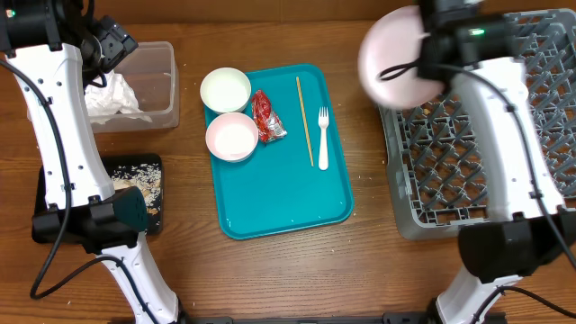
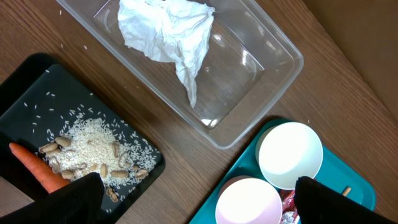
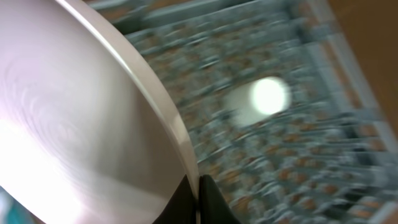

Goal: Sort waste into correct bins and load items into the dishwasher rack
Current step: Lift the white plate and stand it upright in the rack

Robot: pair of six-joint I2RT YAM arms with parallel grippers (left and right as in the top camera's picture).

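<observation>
Right end effector (image 3: pixel 198 196) pinches the plate (image 1: pixel 396 56) by its rim, over the rack's (image 1: pixel 540 108) tray-side edge. Left end effector (image 2: pixel 198 186) hangs spread near the tub (image 1: pixel 166 85). Loading step, I reckon: next, lower it upright between pegs. Wrapper (image 1: pixel 266 117) lies on the tray (image 1: pixel 288 202).

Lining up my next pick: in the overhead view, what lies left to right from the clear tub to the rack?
From left: clear tub → upper bowl → red wrapper → chopstick → fork → plate, held aloft → dishwasher rack.
</observation>
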